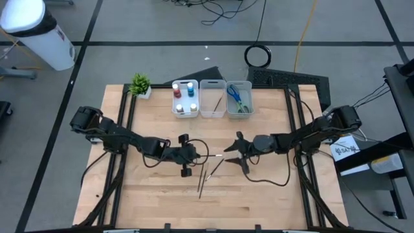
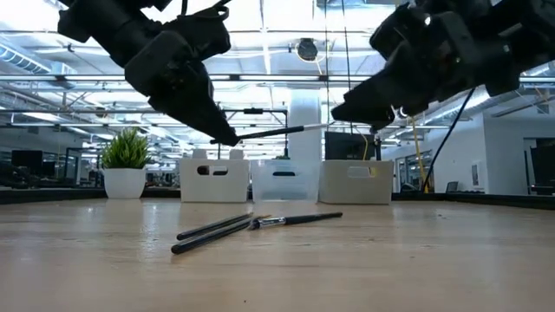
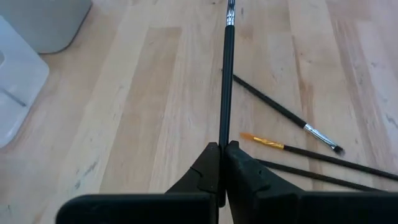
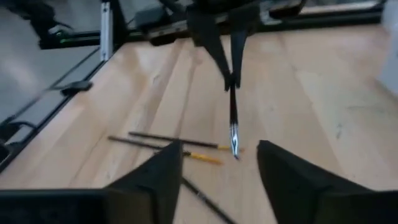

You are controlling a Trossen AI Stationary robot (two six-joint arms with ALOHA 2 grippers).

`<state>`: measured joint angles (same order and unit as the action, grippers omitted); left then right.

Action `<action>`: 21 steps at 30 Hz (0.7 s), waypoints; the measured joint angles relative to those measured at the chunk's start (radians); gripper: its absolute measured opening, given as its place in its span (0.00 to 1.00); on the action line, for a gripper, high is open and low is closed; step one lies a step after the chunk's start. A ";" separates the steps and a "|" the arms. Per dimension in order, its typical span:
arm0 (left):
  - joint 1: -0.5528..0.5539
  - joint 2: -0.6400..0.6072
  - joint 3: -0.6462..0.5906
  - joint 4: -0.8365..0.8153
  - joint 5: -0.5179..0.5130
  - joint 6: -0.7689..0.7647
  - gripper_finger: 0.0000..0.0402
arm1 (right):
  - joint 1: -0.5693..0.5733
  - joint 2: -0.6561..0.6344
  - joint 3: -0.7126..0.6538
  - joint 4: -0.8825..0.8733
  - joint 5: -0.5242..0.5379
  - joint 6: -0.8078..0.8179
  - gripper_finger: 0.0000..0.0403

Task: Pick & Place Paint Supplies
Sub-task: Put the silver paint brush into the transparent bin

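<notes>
My left gripper [image 1: 198,155] is shut on a thin dark brush [image 3: 227,74] above the middle of the table. The brush's metal-collared bristle end [image 4: 234,144] points at my right gripper [image 4: 217,180]. That gripper faces it from the table's right, open, with nothing between its fingers and a small gap to the brush tip. Three more brushes [image 1: 207,175] lie flat on the wood just nearer than both grippers. One of them has an orange-tipped end [image 3: 261,142]. My left gripper pinches the brush's handle end [image 3: 223,138] between its two fingers. The fingers come slanting down from the table's left. The brush sticks out ahead of the fingers, at an angle to them. It is lifted clear of the table and nearly level [image 2: 269,132].
Three whitish bins stand in a row at the far edge: one with paint bottles [image 1: 185,97], one with a brush [image 1: 213,98], one with scissors [image 1: 239,98]. A small potted plant [image 1: 140,84] stands to their left. Bare wood lies near the front edge.
</notes>
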<state>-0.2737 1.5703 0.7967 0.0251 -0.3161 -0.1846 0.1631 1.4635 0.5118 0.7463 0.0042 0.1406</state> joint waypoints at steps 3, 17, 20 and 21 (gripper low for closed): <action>0.001 -0.001 0.000 0.010 0.000 0.004 0.02 | 0.021 -0.002 0.006 0.006 0.085 -0.003 0.57; 0.004 -0.001 0.001 0.031 0.000 0.015 0.02 | 0.029 0.130 0.108 -0.017 0.070 0.001 0.49; 0.004 -0.001 0.001 0.031 0.000 0.015 0.02 | 0.026 0.155 0.134 -0.017 0.070 -0.006 0.47; 0.004 -0.001 0.001 0.031 0.000 0.015 0.02 | 0.026 0.160 0.136 -0.017 0.071 -0.010 0.46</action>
<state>-0.2699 1.5692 0.7975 0.0563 -0.3161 -0.1696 0.1890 1.6236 0.6475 0.7292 0.0753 0.1305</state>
